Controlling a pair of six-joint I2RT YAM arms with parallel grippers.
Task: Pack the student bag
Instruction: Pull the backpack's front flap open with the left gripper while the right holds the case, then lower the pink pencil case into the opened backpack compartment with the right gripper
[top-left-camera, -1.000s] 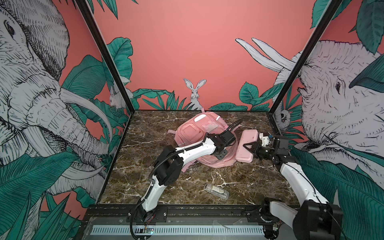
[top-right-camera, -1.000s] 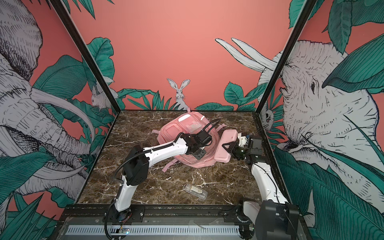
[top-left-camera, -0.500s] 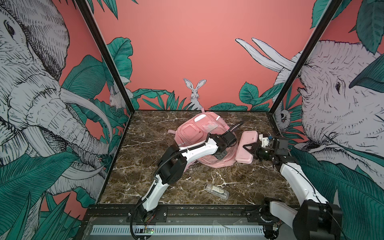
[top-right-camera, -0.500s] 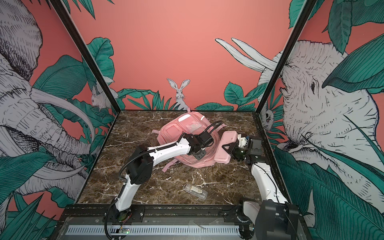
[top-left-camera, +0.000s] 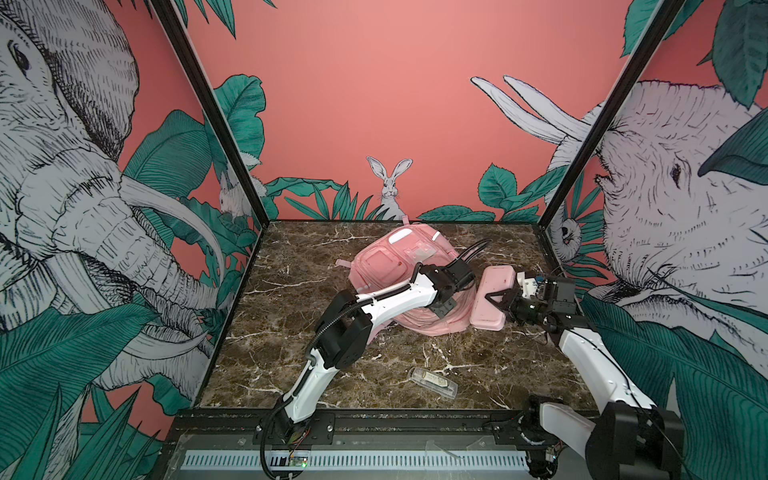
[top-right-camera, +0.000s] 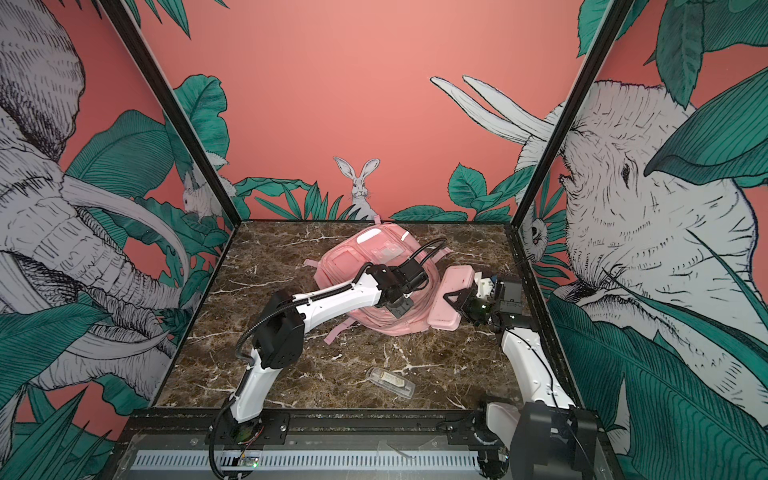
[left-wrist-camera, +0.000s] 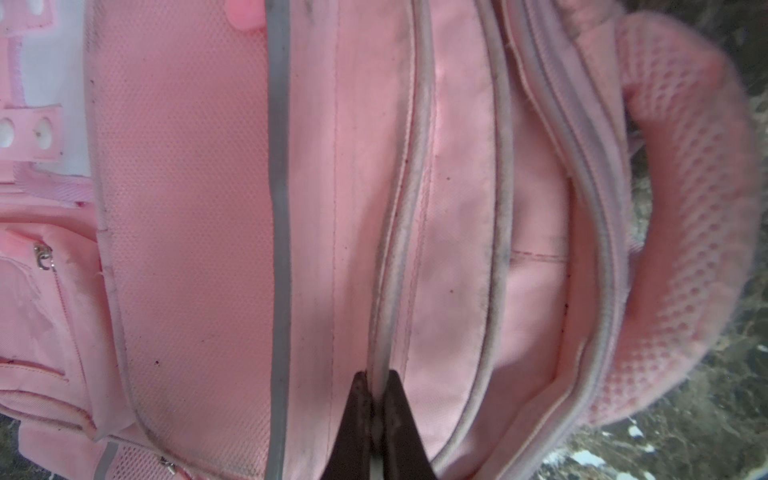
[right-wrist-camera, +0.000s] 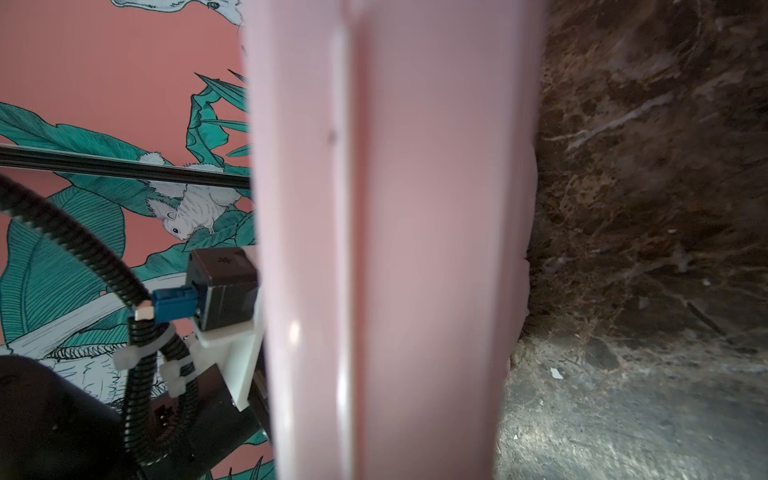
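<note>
Pink pouch (top-left-camera: 484, 316) stands beside student bag (top-left-camera: 382, 266) — clear case (top-left-camera: 433, 382) apart.

The left hand (left-wrist-camera: 376, 376) closes. A second ago its jaws stand parted over the student bag (top-left-camera: 386, 266). Half a second ago the gap is narrower. Now the two dark fingers (left-wrist-camera: 357, 411) meet and pinch the grey piped seam (left-wrist-camera: 399, 249), which runs straight out ahead of the hand and passes between them. In both top views the left arm's elbow (top-left-camera: 347, 328) also shifts. It now lies a little nearer to the hand than a second ago, most of that move coming in the first half second, while the hand itself barely leaves its spot on the bag.
</note>
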